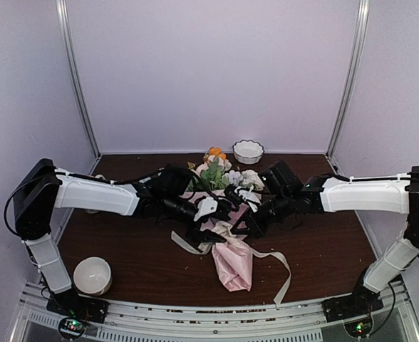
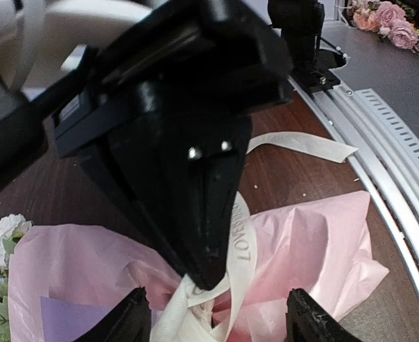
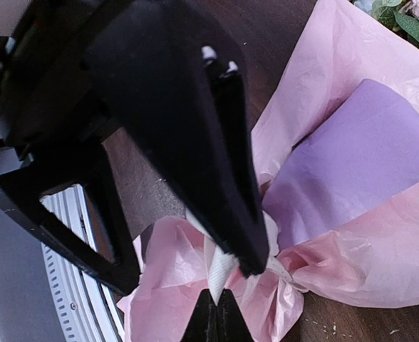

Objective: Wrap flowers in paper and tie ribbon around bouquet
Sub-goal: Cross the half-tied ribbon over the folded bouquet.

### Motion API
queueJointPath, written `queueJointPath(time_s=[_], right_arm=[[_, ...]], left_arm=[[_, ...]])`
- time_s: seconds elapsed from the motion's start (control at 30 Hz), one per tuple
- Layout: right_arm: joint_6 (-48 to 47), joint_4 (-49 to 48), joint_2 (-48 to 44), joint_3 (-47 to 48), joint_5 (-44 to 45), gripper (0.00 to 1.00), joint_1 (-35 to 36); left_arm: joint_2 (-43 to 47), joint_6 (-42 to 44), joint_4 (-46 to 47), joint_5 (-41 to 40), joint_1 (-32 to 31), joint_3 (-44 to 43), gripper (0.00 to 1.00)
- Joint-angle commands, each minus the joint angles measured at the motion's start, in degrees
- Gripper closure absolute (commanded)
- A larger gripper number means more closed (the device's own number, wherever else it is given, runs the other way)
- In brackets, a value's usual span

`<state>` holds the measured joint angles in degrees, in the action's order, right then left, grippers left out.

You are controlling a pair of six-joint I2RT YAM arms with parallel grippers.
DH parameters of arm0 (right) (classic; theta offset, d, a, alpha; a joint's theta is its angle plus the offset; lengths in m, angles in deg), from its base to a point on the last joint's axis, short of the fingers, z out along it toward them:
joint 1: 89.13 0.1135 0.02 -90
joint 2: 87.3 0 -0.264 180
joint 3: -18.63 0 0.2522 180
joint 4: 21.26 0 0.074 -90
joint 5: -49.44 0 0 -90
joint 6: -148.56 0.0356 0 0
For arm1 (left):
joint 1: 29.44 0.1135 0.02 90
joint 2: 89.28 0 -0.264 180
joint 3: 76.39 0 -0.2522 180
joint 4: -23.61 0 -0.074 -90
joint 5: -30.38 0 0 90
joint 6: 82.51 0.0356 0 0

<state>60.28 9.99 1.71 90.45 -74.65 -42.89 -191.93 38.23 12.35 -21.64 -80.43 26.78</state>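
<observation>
The bouquet lies on the brown table with its flowers toward the back and its pink-lilac paper pointing at the near edge. A cream ribbon circles the neck, and its tails trail left and right. My right gripper is shut on a strand of the ribbon at the knot. From the left wrist it shows as a black wedge with the ribbon running up beside it. My left gripper stands open, its fingertips on either side of the knot and the paper.
A plain white bowl sits at the near left and a scalloped white bowl at the back. The metal rail runs along the table's near edge. Both arms cross over the middle of the table.
</observation>
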Motion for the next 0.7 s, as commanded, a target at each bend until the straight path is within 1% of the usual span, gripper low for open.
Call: queueJointPath(time_s=[0.0,0.07,0.13,0.2,0.23,0.37,0.43,0.5,0.57,0.67], right_arm=[[0.66,-1.76,-1.63,-0.67,-0.37,1.00,-0.59],[0.86,-2.25,-1.71,-0.80,-0.36,1.00,-0.77],[1.09,-2.54,-1.81,-0.85,-0.28,1.00,-0.98],[1.22,-2.74,-1.88,-0.93,-0.20,1.00,-1.25],[1.35,-2.95,-1.99,-1.12,-0.15,1.00,-1.36],[1.71,-3.38,-2.08,-1.20,-0.54,1.00,-1.68],[1.79,-3.50,-2.00,-1.16,-1.03,1.00,-1.61],[2.03,-3.77,-2.07,-1.33,-1.39,1.00,-1.68],[1.99,-3.67,-2.04,-1.38,-1.66,1.00,-1.66],[1.74,-2.95,-2.00,-1.53,-1.69,1.00,-1.63]], left_arm=[[1.03,2.99,-6.41,7.89,0.19,-3.33,0.32],[0.28,1.83,-5.70,5.87,0.18,-3.57,0.32],[-1.68,-0.45,-4.75,1.19,0.14,-4.57,0.36],[-3.87,0.21,-7.99,-1.92,-0.35,-6.55,0.38],[-4.17,0.43,-8.11,-2.88,-0.68,-6.47,0.39],[-4.45,1.72,-6.81,-7.33,-1.71,-5.05,0.39],[-4.73,1.26,-5.59,-10.25,-1.88,-4.92,0.42],[-4.75,0.81,-4.04,-12.21,-2.01,-4.59,0.47],[-4.79,0.16,-2.96,-13.31,-1.97,-4.53,0.55],[-4.80,-0.67,-1.81,-13.46,-2.07,-4.31,0.70]])
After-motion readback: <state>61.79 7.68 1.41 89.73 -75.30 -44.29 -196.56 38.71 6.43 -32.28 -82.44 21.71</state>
